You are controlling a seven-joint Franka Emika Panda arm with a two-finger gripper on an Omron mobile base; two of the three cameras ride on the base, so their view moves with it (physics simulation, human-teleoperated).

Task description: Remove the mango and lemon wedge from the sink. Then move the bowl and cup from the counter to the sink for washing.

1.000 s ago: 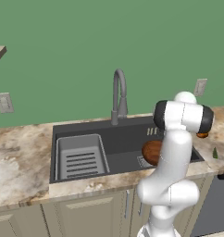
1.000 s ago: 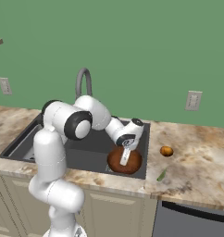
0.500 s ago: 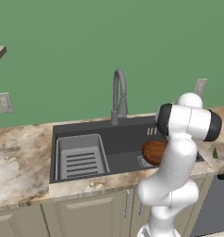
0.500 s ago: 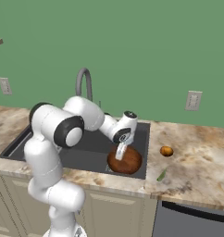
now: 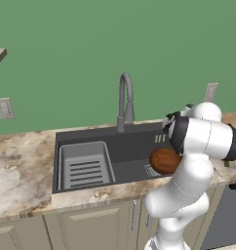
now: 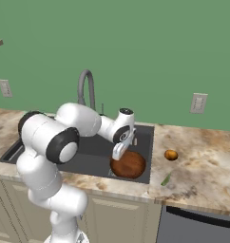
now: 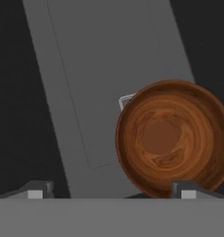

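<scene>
No lettering, label, brand, number or sign is showing legibly on any surface in these views.
</scene>
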